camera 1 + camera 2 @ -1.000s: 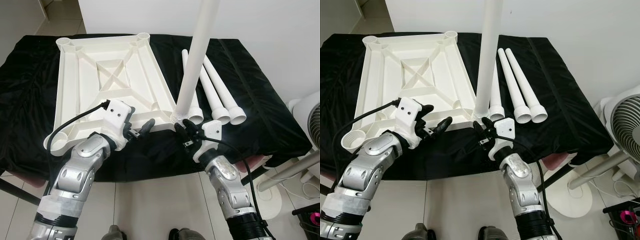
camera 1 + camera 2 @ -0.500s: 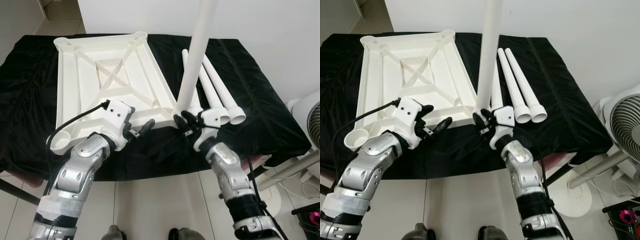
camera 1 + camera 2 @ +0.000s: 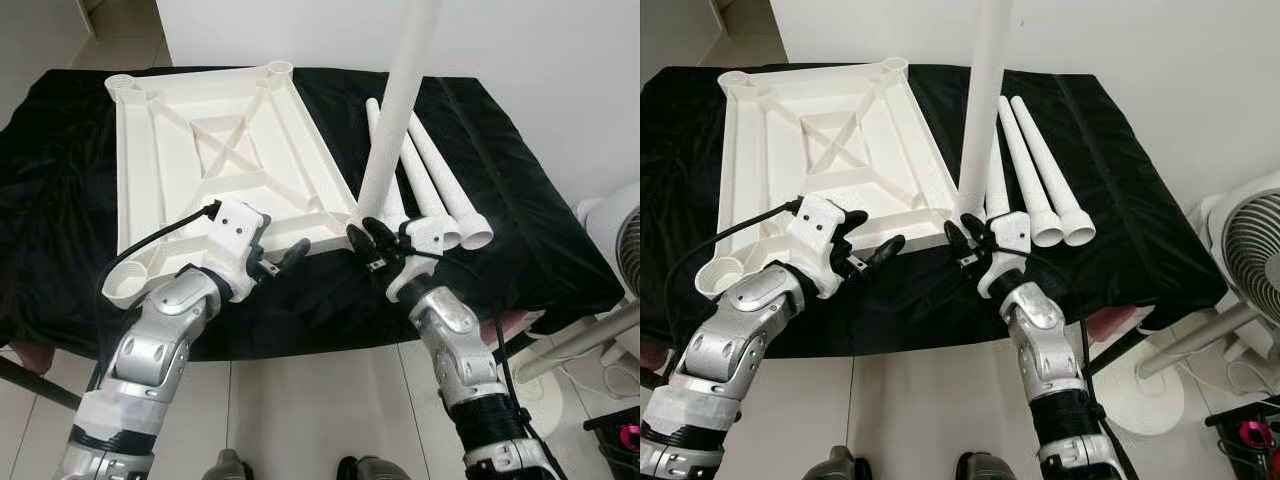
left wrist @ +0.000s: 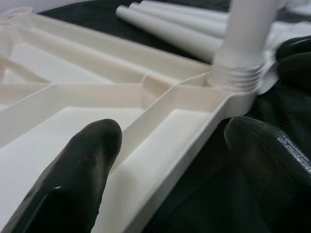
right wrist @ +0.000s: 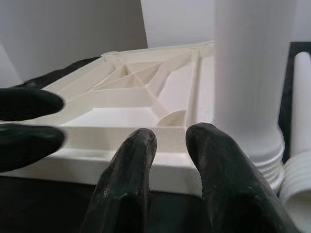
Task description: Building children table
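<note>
At the centre of the left eye view, the upturned tabletop [image 3: 215, 150] is steadied by the open left gripper [image 3: 280, 262] straddling its near rim, while, across the right wrist view, the upright leg [image 5: 250, 73] in the corner socket stands beside the right gripper [image 5: 170, 145], fingers apart, gripping nothing.

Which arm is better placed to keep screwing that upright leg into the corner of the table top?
Right. The right gripper sits at the base of the upright leg; the left gripper straddles the table top edge, steadying it.
</note>
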